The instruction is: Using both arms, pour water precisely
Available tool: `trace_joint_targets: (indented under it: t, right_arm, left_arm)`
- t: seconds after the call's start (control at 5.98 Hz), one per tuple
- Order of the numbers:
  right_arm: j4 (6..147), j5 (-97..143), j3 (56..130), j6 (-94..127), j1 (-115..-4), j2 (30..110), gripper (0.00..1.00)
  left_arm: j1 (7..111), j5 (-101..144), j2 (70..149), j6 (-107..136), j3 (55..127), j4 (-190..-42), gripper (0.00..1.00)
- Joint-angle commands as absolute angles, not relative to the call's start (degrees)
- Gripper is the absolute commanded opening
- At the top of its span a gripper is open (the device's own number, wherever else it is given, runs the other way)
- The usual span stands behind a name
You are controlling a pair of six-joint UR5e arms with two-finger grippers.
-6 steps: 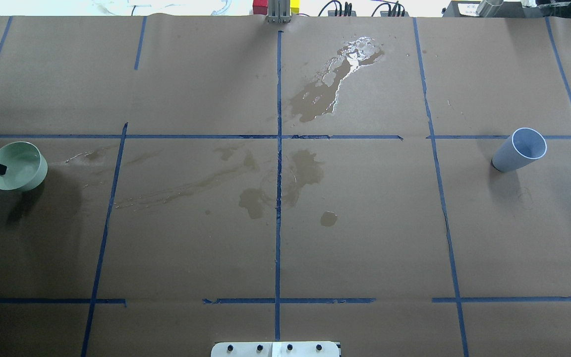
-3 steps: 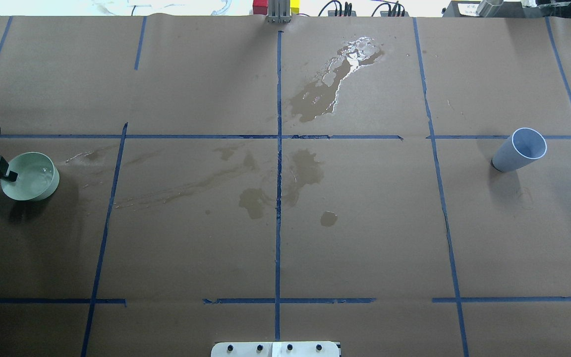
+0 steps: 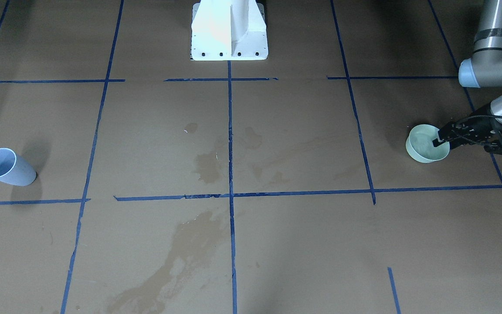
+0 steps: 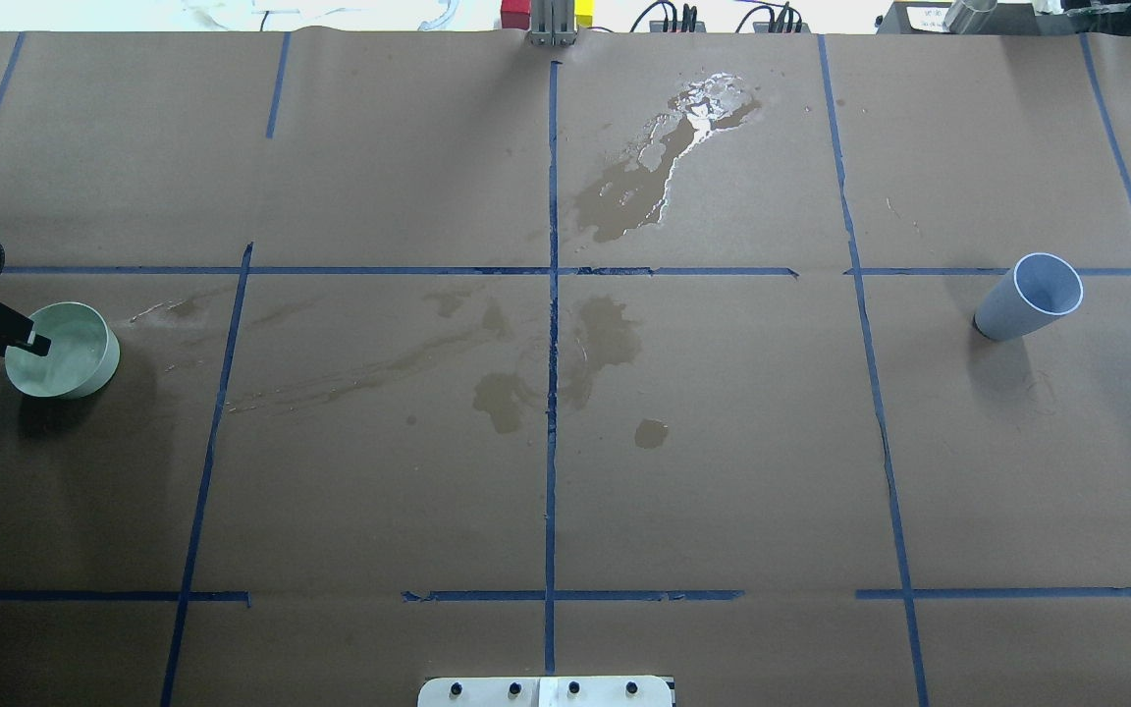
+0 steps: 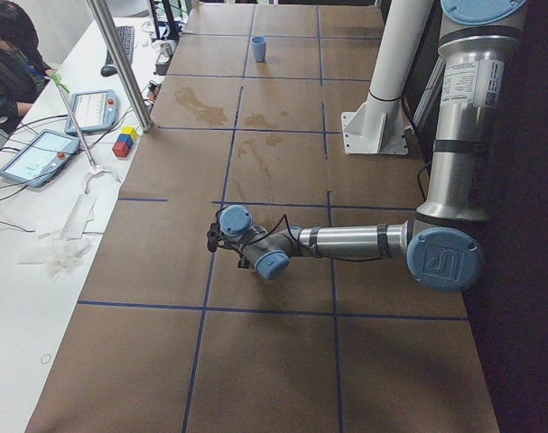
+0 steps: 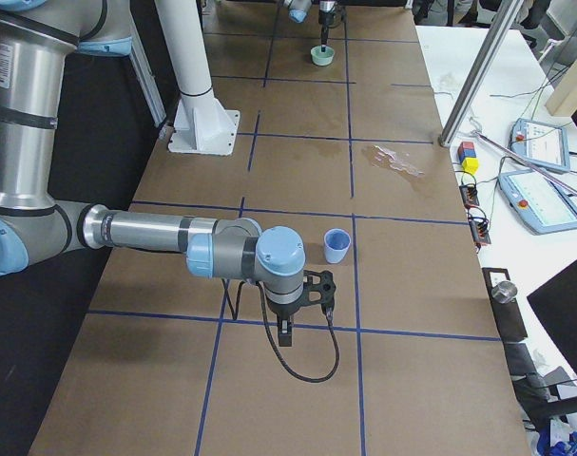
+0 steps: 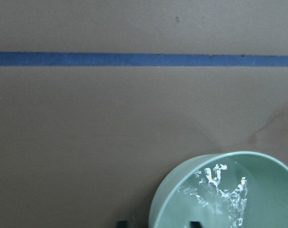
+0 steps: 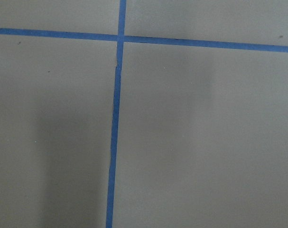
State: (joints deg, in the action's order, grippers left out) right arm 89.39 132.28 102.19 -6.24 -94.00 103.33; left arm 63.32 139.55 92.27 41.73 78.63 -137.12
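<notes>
Left gripper [image 4: 33,344], at the table's far left in the overhead view, is opening to let go of the near rim of the green bowl [image 4: 70,358]; one black finger lies over the rim and into the bowl. In the left wrist view two dark fingertips [image 7: 195,223] show at the bottom edge, one on either side of the bowl's wall. The front-facing view shows the same gripper from across the table, with the left arm [image 3: 490,65] coming in at that view's upper right. The water [image 7: 219,194] lies inside the bowl, seen there as white glints on the pale-green floor.

Right gripper [image 6: 286,332] appears only in the right side view, hanging fingers-down over a blue tape line [image 6: 269,328]; its fingers are spread wide. It is near the blue cup [image 6: 336,246] but apart from it. The right arm [image 6: 145,231] reaches out low and level over the table. The cup stands upright, mouth up, on the robot's right, well apart from the bowl.

Brown paper [image 4: 379,491] marked with a grid of blue tape covers the table. A shiny wet patch [image 4: 664,167] lies beyond the centre, and darker damp stains [image 4: 605,334] sit around the central tape crossing. The white pedestal [image 3: 229,30] stands at the robot's edge of the table.
</notes>
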Motion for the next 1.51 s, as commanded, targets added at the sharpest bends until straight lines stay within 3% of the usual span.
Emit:
trace_joint_targets:
  t: [0.0, 0.33, 0.67, 1.17, 1.34]
  right_arm:
    - [89.3, 132.3, 102.2, -6.3, -94.0, 103.3, 1.0]
    - [89.3, 132.3, 102.2, -6.4, -93.9, 103.2, 1.0]
    - [89.3, 132.3, 102.2, -6.4, -93.8, 103.2, 1.0]
    - [88.2, 132.3, 102.1, -6.1, -93.7, 103.2, 1.0]
    - [88.2, 132.2, 102.1, -6.1, -93.7, 103.2, 1.0]
  left_arm:
    - [66.7, 139.6, 92.0, 41.2, 79.6, -136.7, 1.0]
    - [71.3, 139.7, 91.8, 32.8, 80.0, -133.7, 1.0]
    - [78.8, 139.5, 92.0, 12.9, 80.7, -120.0, 1.0]
    - [86.8, 134.1, 92.1, -7.3, 95.8, -85.6, 1.0]
    - [88.8, 132.6, 91.8, -10.1, 97.0, -82.0, 1.0]
